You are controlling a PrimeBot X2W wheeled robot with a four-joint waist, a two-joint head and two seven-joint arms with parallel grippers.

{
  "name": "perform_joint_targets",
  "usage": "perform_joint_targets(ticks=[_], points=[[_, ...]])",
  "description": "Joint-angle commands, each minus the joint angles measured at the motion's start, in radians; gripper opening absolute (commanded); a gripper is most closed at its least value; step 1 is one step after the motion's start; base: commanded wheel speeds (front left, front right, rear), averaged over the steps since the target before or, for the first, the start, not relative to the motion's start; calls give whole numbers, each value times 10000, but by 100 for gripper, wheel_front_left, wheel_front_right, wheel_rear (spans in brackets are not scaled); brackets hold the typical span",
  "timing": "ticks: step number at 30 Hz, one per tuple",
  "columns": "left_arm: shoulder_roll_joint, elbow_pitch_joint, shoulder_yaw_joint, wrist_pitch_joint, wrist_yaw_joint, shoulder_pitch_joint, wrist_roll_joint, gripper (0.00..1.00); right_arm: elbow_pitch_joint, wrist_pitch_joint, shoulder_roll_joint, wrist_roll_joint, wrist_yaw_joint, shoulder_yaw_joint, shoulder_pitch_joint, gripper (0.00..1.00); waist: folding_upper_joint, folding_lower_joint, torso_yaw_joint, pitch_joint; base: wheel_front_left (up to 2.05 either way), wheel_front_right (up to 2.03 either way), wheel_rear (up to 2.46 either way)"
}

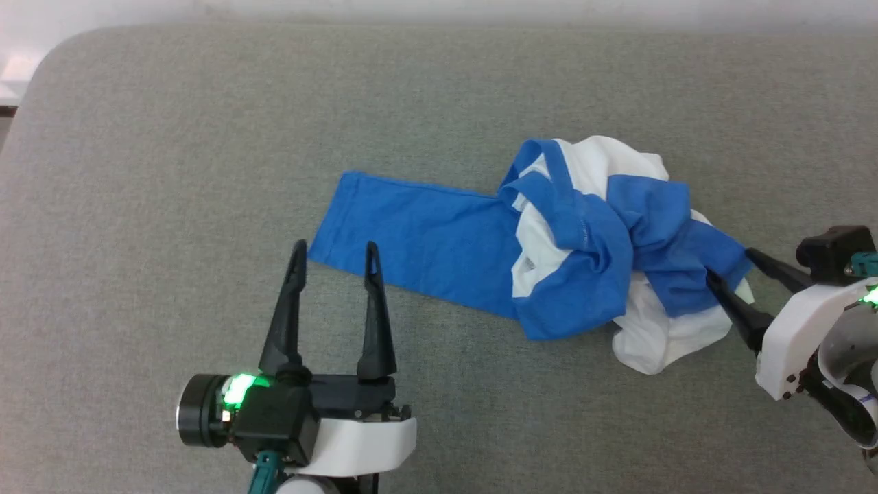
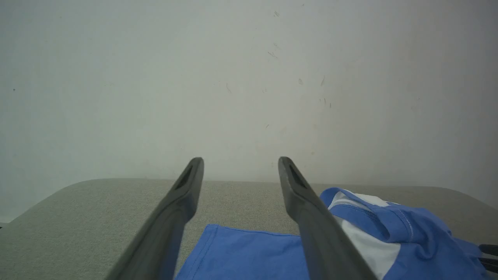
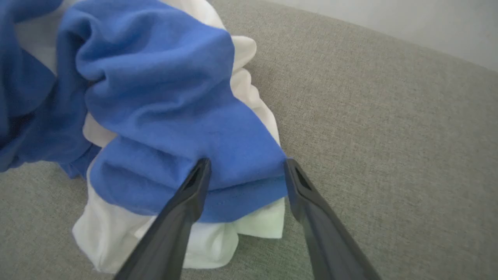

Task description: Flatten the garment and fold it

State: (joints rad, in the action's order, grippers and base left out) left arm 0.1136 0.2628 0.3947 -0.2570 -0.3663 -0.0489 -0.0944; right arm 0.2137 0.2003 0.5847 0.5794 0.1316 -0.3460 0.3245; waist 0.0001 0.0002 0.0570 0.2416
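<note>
Right gripper (image 1: 729, 264): jaws wide, not closed on anything. The two dark fingers straddle a blue sleeve end (image 3: 241, 194) at the right edge of the bundle. In the right wrist view the hem lies across the gap between them, with white cloth beneath. Cannot tell if the tips press into the fabric.

Left gripper (image 1: 336, 250): jaws wide, nothing between them. Fingers point toward the far side. The tips sit over the near edge of the flat sleeve (image 1: 418, 240), close to its cuff. The left wrist view looks level across the surface to a pale wall (image 2: 249, 58), with blue cloth low between and right of the fingers.

The garment (image 1: 583, 233) lies right of centre on a grey fabric cushion (image 1: 206, 137). The body is bunched in a crumpled heap of white and blue. The blue collar is up at the far-left part of the heap. One sleeve is stretched out flat to the left. White folds spill out at the near-right.
</note>
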Motion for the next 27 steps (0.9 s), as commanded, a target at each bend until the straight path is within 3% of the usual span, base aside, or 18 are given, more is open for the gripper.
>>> perform_joint_targets(ticks=[1,4,5,6,7,16,23,27], points=[[-108,-78,6,-47,130,-172,138,100,303,-171,63,209,-9,-238,243,100,-1,-2,158,144,0,0,0],[-214,-141,-7,-47,211,-189,164,100,798,-379,38,499,-9,-558,434,100,-1,-2,206,194,0,0,0],[-243,-157,-17,-47,234,-191,170,100,930,-439,56,559,-9,-671,498,56,-1,-2,213,211,0,0,0],[-270,-176,-27,-47,260,-194,178,100,1042,-521,82,603,-9,-770,568,35,-1,-2,217,223,0,0,0],[-293,-194,-39,-47,283,-200,189,100,1146,-630,102,641,-9,-840,640,0,-1,-2,216,230,0,0,0],[-410,-314,-312,-47,472,-45,195,100,1441,-1891,106,977,-9,-560,1386,0,-1,-2,-97,-123,0,0,0],[-402,-350,-578,-47,685,186,190,100,935,-2351,498,1198,-9,933,1894,0,-1,-2,-414,-482,0,0,0],[-413,-364,-670,-47,830,257,214,100,973,-2288,894,1061,-9,2376,1493,0,-1,-2,-468,-570,0,0,0]])
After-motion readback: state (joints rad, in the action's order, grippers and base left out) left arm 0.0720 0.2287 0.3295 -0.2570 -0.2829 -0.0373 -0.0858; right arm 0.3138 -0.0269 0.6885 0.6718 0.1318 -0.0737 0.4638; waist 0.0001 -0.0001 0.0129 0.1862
